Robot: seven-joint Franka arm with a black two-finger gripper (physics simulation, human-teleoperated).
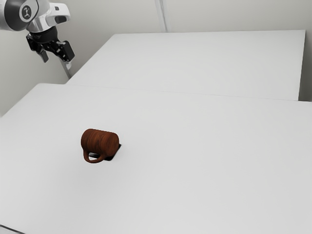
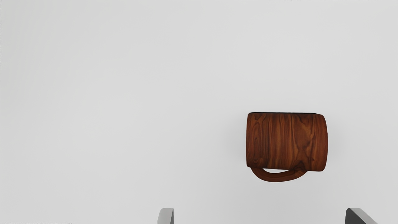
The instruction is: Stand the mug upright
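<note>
Mug [image 1: 100,142] is lying on its side on the white table [image 1: 204,165], not upright. It's the landmark for everything below. Body is brown wood grain, rounded wall facing up toward the wrist camera. Handle [image 1: 93,159] sticks out sideways from the mug's body, forming a loop along its length; in the exterior view it's on the mug's near side. Can't tell for sure which end of the mug is the mouth.

Dark patch [image 1: 115,152] sits at the mug's underside, poking out past it toward the exterior view's right. Wrist view has a thin dark strip along the mug's long side opposite the handle. Can't tell if that's shadow or a flat object.

Gripper [image 1: 57,59] is well apart from the mug: higher up, and off beyond it toward the exterior view's upper left. Fingers are spread wide, nothing pinched between them. In the wrist view, both fingertips are on the mug's handle side, neither touching the mug. Mug sits closer to one finger's line than the other's, so it's off-center to the pincer.

Second white surface [image 1: 204,63] is behind the mug, past the table's far edge. Pale wall [image 1: 92,14] beyond that.
</note>
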